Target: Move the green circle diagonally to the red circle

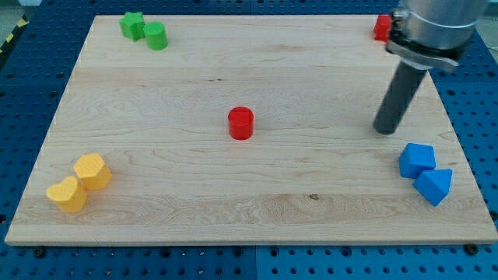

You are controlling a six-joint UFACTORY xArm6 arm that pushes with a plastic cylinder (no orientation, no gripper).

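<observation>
The green circle stands near the board's top left, touching a green star on its left. The red circle stands near the middle of the board. My tip rests on the board at the view's right, far from both circles, to the right of the red circle and just above the blue blocks.
A blue cube and a blue triangular block lie at the lower right. Two yellow blocks sit at the lower left. A red block is at the top right, partly hidden by the arm. The wooden board lies on a blue perforated table.
</observation>
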